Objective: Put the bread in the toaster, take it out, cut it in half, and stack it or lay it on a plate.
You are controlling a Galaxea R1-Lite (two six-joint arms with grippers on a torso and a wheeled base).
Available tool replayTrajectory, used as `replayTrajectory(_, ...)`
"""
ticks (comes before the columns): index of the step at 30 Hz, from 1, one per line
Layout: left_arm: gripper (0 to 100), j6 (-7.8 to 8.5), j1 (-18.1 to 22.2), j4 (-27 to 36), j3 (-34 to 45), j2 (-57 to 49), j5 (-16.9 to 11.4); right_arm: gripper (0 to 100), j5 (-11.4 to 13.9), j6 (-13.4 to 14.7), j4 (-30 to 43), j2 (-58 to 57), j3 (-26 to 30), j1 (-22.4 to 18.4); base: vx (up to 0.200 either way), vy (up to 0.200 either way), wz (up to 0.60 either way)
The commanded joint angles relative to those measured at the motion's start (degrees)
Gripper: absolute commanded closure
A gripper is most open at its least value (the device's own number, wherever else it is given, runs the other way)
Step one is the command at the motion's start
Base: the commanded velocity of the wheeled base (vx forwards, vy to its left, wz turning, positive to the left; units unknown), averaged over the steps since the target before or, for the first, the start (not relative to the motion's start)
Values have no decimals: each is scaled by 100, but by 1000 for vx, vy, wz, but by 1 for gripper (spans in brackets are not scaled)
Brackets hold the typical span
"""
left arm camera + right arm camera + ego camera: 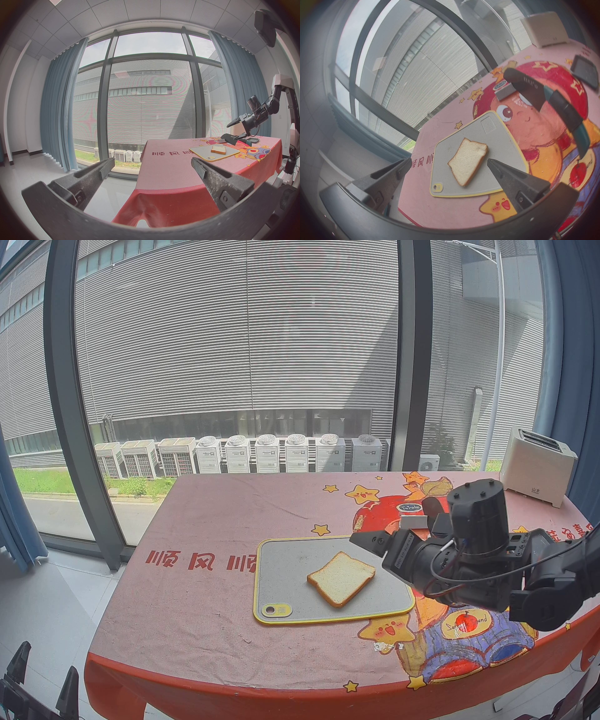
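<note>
You have a pink cartoon-printed tablecloth with a red hem [206, 609] covering the tabletop [200, 509]. Beyond its far edge stands a tall dark-framed glass window [409, 352], with blue fabric curtains [59, 103] at both sides and a row of white outdoor fan units [267, 452] outside.

An office-like room: tall windows [150, 103], blue curtains [59, 103], panelled ceiling [140, 12], one cloth-covered surface [206, 615].

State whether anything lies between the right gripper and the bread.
Nothing visible does. The right gripper hangs, jaws open, above and beside the bread, which lies flat on the cutting board; the knife lies off the board, farther back.
</note>
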Motion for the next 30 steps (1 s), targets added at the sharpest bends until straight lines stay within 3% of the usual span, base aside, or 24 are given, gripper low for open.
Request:
replayTrajectory(1, 0, -1, 3, -4, 101, -93, 2, 0, 1, -262, -4, -564, 270, -16, 0, 0, 0)
replayTrajectory(4, 0, -1, 3, -4, 101, -93, 2, 0, -8, -833, -39, -731, 498, -104, 0, 0, 0)
replayTrajectory(5, 0, -1, 3, -4, 101, -93, 2, 0, -8, -860, -39, -731, 507, -104, 0, 0, 0)
replayTrajectory(6, 0, -1, 3, -4, 101, -93, 2, 0, -26, -1229, -91, -792, 648, -157, 0, 0, 0)
replayTrajectory(9, 0, -1, 3, -4, 101, -93, 2, 0, -96, -1651, -109, -810, 788, -165, 0, 0, 0)
replayTrajectory(11, 0, -1, 3, 5, 101, -93, 2, 0, -316, -2266, -118, -863, 1008, -174, 0, 0, 0)
replayTrajectory(13, 0, -1, 11, -4, 101, -93, 2, 0, -333, -2600, -118, -942, 1158, -157, 0, 0, 0)
replayTrajectory(17, 0, -1, 3, -4, 101, -93, 2, 0, -377, -3118, -188, -1021, 1360, -218, 0, 0, 0)
replayTrajectory(23, 0, -1, 3, -4, 101, -93, 2, 0, -404, -3786, -1234, -1144, 1553, -271, 0, 0, 0)
replayTrajectory(30, 0, 8, 3, -4, 101, -93, 2, 0, -404, -4516, -1955, -1100, 1940, -983, 0, 0, 0)
